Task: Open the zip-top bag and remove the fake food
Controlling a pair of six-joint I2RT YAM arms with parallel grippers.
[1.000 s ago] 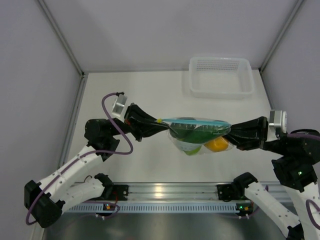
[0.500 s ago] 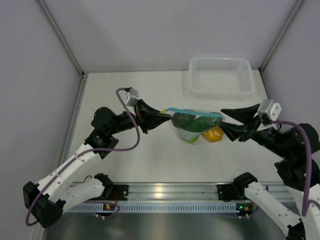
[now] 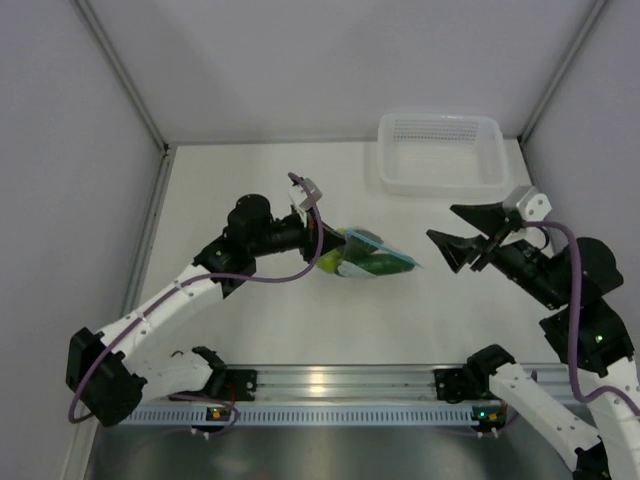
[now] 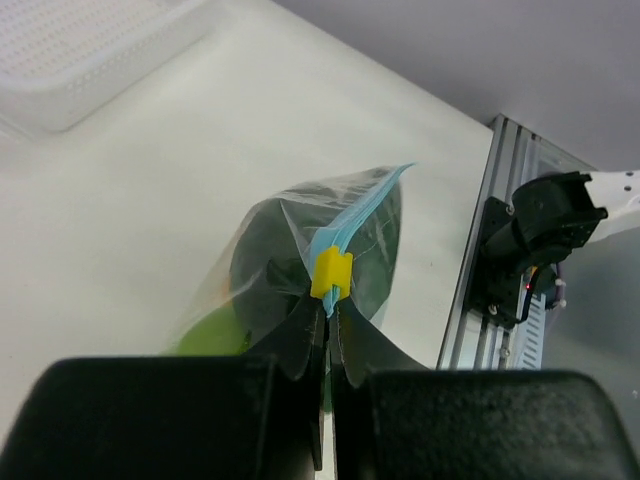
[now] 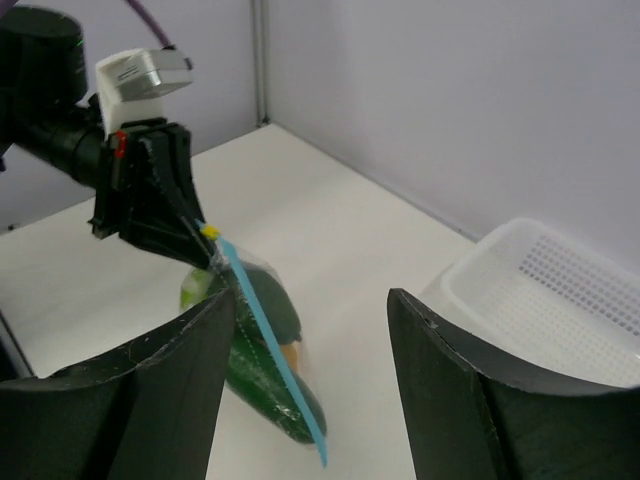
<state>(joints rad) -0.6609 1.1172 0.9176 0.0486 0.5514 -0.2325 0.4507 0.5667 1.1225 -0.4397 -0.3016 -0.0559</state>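
Observation:
The zip-top bag (image 3: 372,259) hangs from one corner, clear with a light blue zip strip (image 5: 268,368) and a yellow slider (image 4: 331,272). My left gripper (image 3: 322,243) is shut on that corner just behind the slider, as the left wrist view shows (image 4: 326,312). Inside the bag lies the fake food: a dark green cucumber (image 5: 262,385), a lime-green ball (image 4: 214,336) and a bit of orange (image 5: 291,354). My right gripper (image 3: 440,223) stands open to the right of the bag, apart from it, with nothing between its fingers (image 5: 172,392).
A white mesh basket (image 3: 440,178) stands at the back right of the table, also seen in the right wrist view (image 5: 540,290). An aluminium rail (image 4: 480,270) runs along the near edge. Grey walls close in both sides.
My right gripper has let go of the bag's end, opened and drawn back to the right. The left arm has lowered the bag, so it hangs from the left gripper alone.

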